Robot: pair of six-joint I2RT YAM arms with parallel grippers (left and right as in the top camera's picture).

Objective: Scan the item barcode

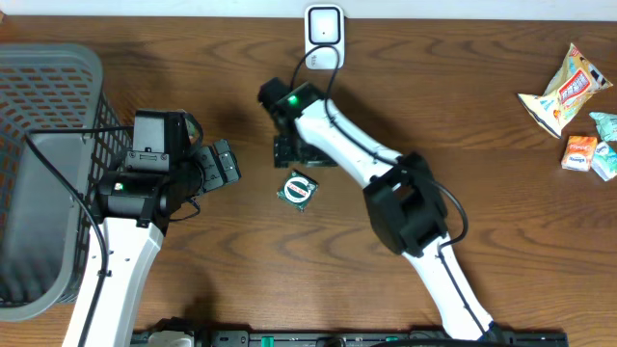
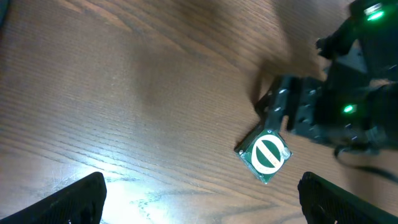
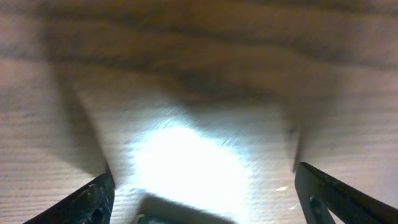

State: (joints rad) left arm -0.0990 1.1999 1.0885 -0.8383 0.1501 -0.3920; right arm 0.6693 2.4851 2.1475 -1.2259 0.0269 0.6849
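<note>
Overhead: the green packet [image 1: 297, 189] lies flat on the table [image 1: 463, 116], just beside the right end effector [image 1: 299, 154] and near the left end effector [image 1: 224, 164]. A white scanner [image 1: 324, 34] stands at the far edge. Left wrist: the left end effector is open and empty, and the packet lies ahead, touching nothing. Right wrist: the right end effector's jaws are spread wide and grip nothing over brightly lit wood.

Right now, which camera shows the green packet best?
The left wrist view: the packet lies whole and close, its green-and-white face plain. Overhead shows the packet whole too, but small. The right wrist view catches at most a dark sliver at its bottom edge, below glare.
</note>
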